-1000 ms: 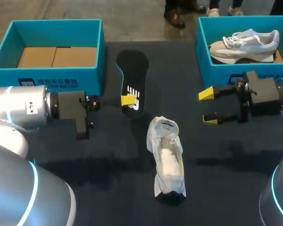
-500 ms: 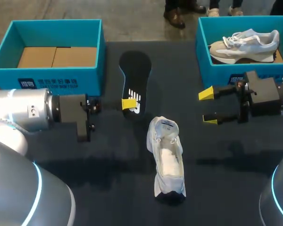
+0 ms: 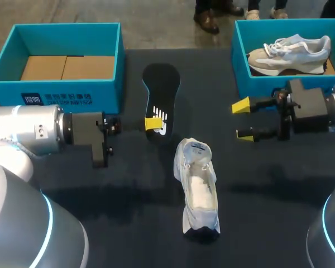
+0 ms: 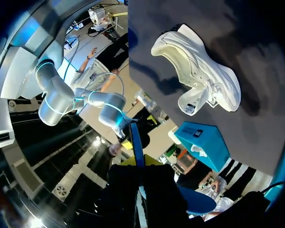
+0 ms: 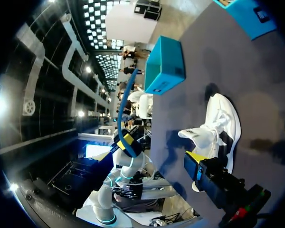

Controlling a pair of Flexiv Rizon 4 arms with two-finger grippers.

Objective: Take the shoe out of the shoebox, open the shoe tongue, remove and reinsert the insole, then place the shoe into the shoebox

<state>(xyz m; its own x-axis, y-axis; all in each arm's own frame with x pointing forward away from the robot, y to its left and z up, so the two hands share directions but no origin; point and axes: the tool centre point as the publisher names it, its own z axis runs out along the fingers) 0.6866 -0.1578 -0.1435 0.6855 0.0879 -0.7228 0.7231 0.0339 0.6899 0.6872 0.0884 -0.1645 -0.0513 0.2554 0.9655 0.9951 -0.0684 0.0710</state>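
Dark tabletop [image 3: 128, 184], with a teal shoebox [image 3: 100, 89] far left. My left fingers [image 3: 152, 122] pinch the black insole [image 3: 161, 84] just right of it. I'd aim its toe into the white shoe [image 3: 198, 184] lying centre and slide it in flat. My right fingers [image 3: 241, 105] hang wide open and empty, near a second box [image 3: 257, 86] holding another shoe [image 3: 290, 53], well off the path

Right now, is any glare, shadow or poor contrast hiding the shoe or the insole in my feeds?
Head view: even light, white shoe stands out with soft shadow, black insole blends into the dark table. Left wrist view: shoe well lit, insole edge-on, a thin blue strip. Right wrist view: glare only beyond the table, shoe clear.
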